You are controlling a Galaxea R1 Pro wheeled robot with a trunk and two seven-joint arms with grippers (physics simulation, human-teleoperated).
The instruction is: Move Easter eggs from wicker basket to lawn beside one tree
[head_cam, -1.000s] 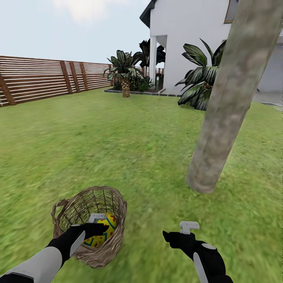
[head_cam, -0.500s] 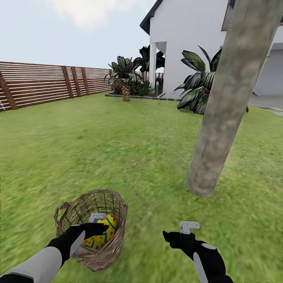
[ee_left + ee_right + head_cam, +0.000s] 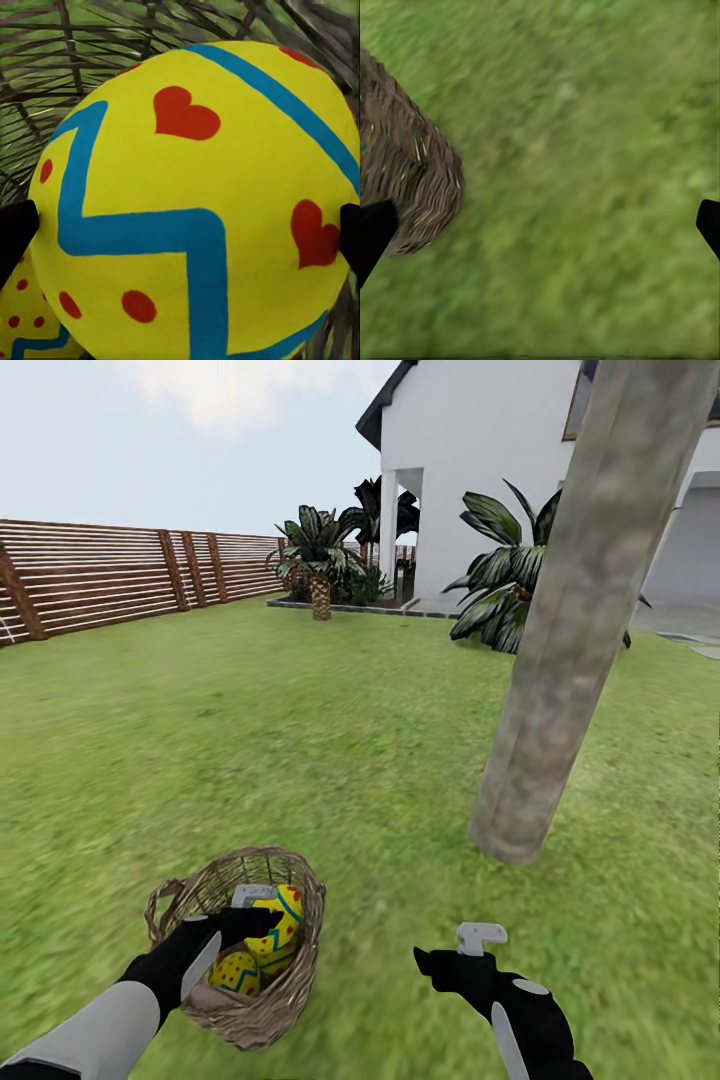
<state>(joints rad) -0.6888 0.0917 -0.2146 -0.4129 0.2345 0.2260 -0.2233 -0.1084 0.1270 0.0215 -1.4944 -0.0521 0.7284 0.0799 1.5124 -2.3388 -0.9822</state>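
Observation:
The wicker basket point(image 3: 285, 1000) stands on the lawn point(image 3: 300, 740) at the lower left of the head view. My left gripper point(image 3: 262, 922) reaches into it and is shut on an Easter egg point(image 3: 282, 913), yellow with blue zigzags. In the left wrist view this egg point(image 3: 187, 202) sits between my two black fingertips point(image 3: 13, 234), with wicker point(image 3: 45, 75) behind. A second egg point(image 3: 237, 970) lies lower in the basket, also seen as an egg edge point(image 3: 22, 330). My right gripper point(image 3: 455, 950) hovers open over grass to the basket's right. The tree point(image 3: 560, 660) rises beyond it.
The basket's side point(image 3: 405, 187) shows beside bare grass under my right gripper point(image 3: 540, 232). A slatted wooden fence point(image 3: 100, 575) runs along the left. A white house point(image 3: 480, 470), a short palm point(image 3: 318, 560) and broad-leaved shrubs point(image 3: 500, 600) stand at the back.
The egg in my left gripper has risen slightly inside the basket, uncovering a second egg beneath it. The head view shifted a little. The right arm stayed still.

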